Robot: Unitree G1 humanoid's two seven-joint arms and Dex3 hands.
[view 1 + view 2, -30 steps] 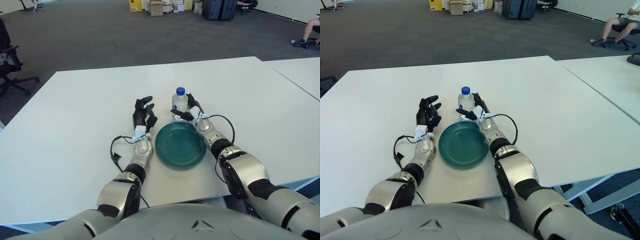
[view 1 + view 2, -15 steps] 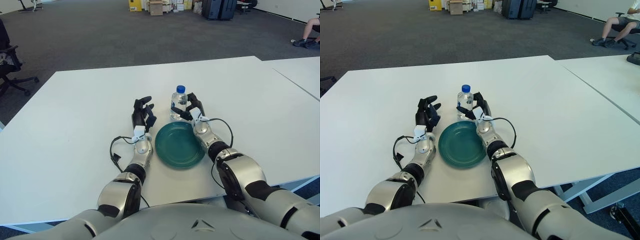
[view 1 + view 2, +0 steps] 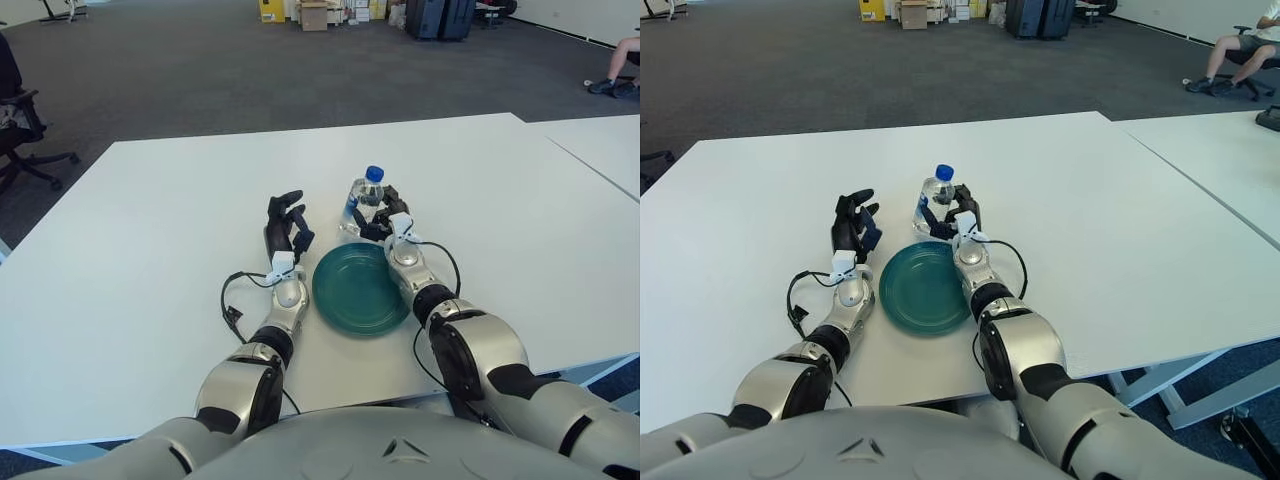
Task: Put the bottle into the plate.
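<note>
Green plate (image 3: 361,290) lay flat on the white counter (image 3: 140,250), nearest the robot's body, between the two forearms. Left robot hand (image 3: 285,225) hovered over the counter at the plate's 10 o'clock, fingers loosely spread, holding nothing. Right robot hand (image 3: 385,218) sat just past the plate's 12 o'clock edge, fingers curled around the clear bottle (image 3: 362,204). Bottle was tilted, blue cap (image 3: 374,174) leaning toward 1 o'clock, base near the counter and outside the plate. No readable label or writing on the bottle. Beyond the counter: dark carpet, boxes (image 3: 313,14) along the far wall, markings illegible.
</note>
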